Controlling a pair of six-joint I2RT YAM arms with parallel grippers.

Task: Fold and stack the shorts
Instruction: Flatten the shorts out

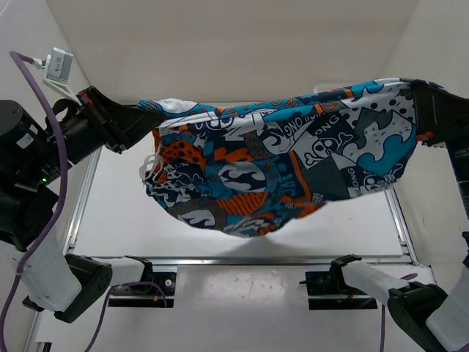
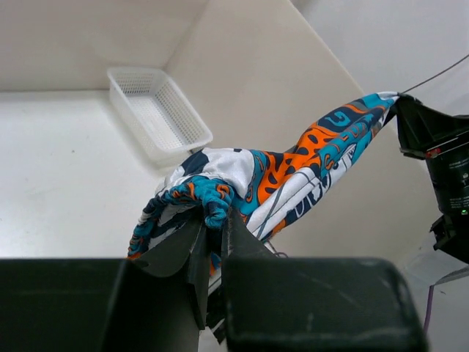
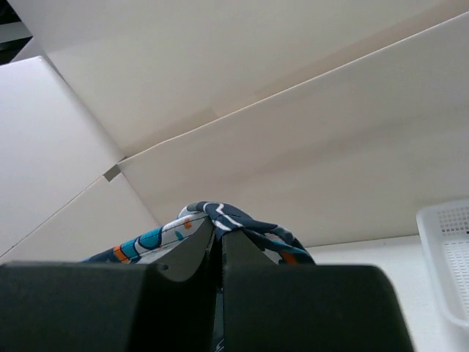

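Closed tight, the left fingers (image 2: 176, 249) and right fingers (image 3: 183, 260) each pinch a bunched edge of the shorts (image 1: 271, 169), hanging stretched above the tabletop (image 1: 117, 198); a thin pinch may slip and drop one side, or the sagging middle may crumple when lowered.

Seen from overhead, the soft cartoon-print shorts in blue, orange, teal, white and black (image 1: 278, 161) hang from the fingertips of the black left gripper (image 1: 154, 117) and the black right gripper (image 1: 415, 93). The right arm (image 1: 447, 121) runs off the frame's edge. The right wrist camera catches only a small bunch of fabric above its own fingers. There the white plastic mesh basket (image 3: 448, 253) is cut by the right edge, perhaps half showing.
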